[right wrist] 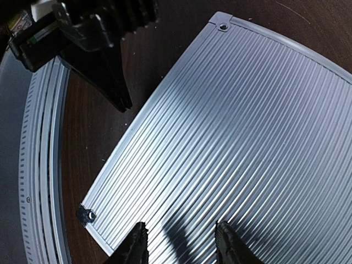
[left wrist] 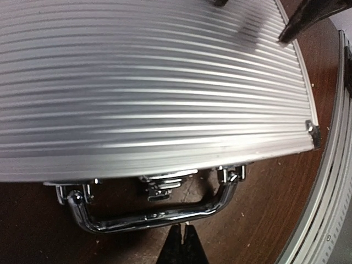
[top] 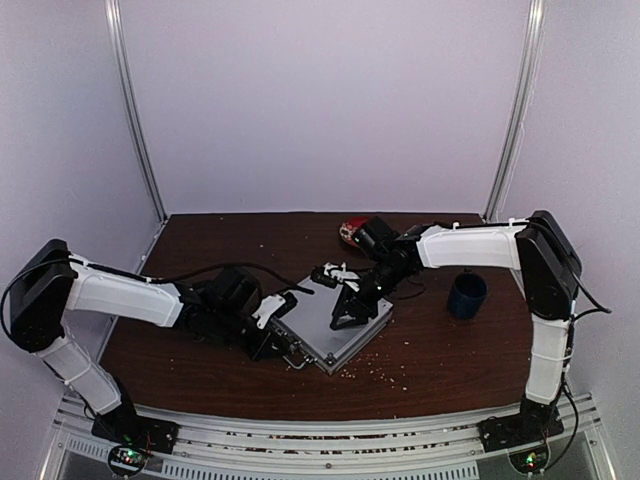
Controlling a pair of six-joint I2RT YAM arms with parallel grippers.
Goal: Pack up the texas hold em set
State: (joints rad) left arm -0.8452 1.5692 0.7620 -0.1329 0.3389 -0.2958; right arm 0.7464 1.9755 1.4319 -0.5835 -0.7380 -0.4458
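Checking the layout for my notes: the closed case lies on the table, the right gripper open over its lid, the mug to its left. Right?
No. The mug stands to the right of the case, as the top view shows. The rest holds: the case is closed, the right gripper open over its lid.

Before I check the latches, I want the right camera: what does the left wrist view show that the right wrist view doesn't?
Only the left wrist view shows the chrome handle and the latch behind it. Only the right wrist view shows a second riveted corner. Both show the closed case's ribbed lid, the dark table, the right gripper with its fingers apart over the lid, and the left gripper, shut, beside the handle edge.
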